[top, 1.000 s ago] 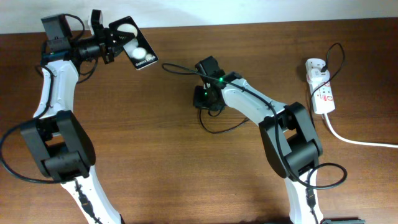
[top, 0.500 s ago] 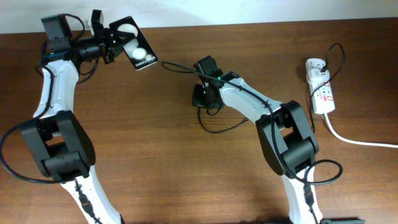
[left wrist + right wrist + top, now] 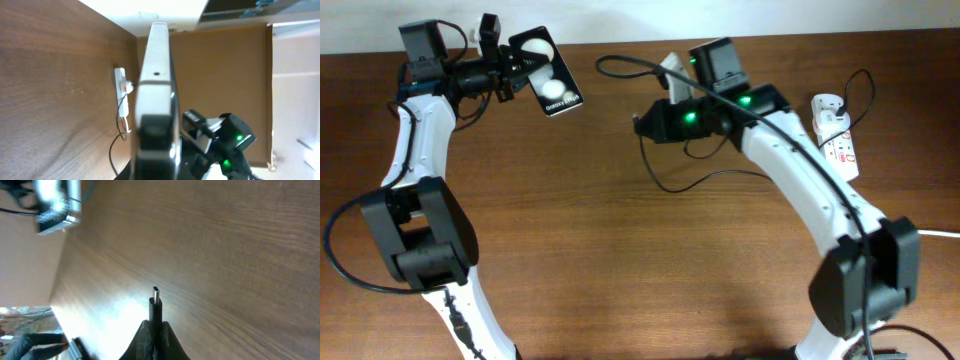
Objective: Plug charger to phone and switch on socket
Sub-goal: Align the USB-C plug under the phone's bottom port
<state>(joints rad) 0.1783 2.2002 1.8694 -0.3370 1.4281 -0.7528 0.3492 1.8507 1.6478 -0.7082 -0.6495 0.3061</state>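
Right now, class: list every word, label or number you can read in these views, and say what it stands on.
On the phone: a line of small white text, too small to read.
On the socket: red marks, too blurred to read.
No other text shows.

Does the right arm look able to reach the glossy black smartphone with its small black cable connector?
Probably yes: only open tabletop separates the right gripper's connector from the smartphone in the left gripper.
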